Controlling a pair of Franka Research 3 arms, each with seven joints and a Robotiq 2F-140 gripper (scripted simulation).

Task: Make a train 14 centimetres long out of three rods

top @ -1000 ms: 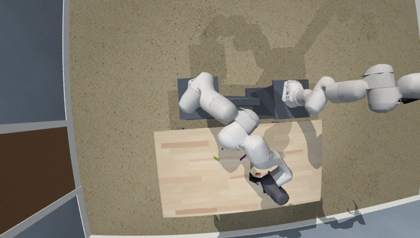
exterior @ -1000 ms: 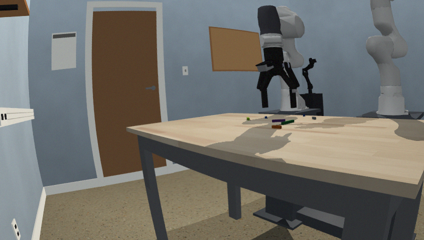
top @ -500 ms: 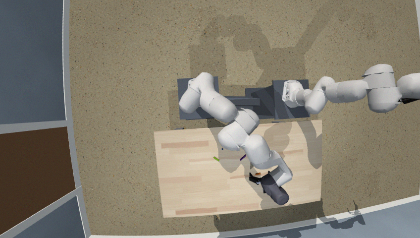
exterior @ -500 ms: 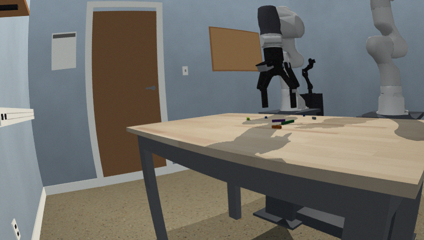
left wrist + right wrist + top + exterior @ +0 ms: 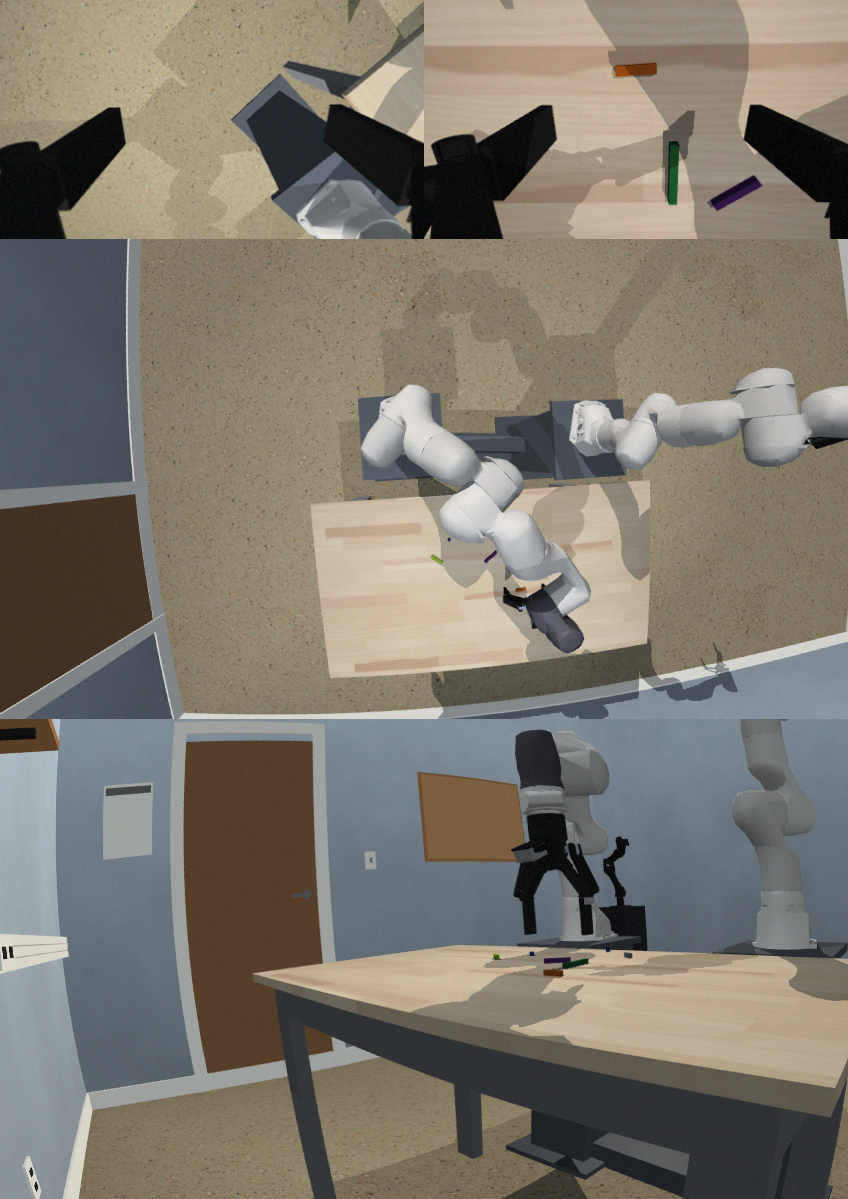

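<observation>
An orange rod (image 5: 521, 589) (image 5: 552, 972) (image 5: 640, 69), a green rod (image 5: 575, 963) (image 5: 673, 174) and a purple rod (image 5: 490, 557) (image 5: 557, 960) (image 5: 737, 193) lie flat and apart, at different angles. A lime rod (image 5: 436, 559) (image 5: 496, 956) and a small blue rod (image 5: 449, 539) (image 5: 531, 953) lie apart from them. Another blue rod (image 5: 607, 949) and a grey rod (image 5: 627, 955) lie farther back. My right gripper (image 5: 558, 931) (image 5: 650, 122) is open and empty above the orange and green rods. My left gripper (image 5: 224, 124) is open and empty, away from the table. The right arm hides some rods in the top view.
The wooden table (image 5: 380, 619) (image 5: 714, 1034) carries the rods. The right arm reaches across it, casting shadows. The left arm (image 5: 702, 422) stretches off beyond the table, over the floor. Dark pedestals (image 5: 535, 444) stand along the table's edge on the arms' side.
</observation>
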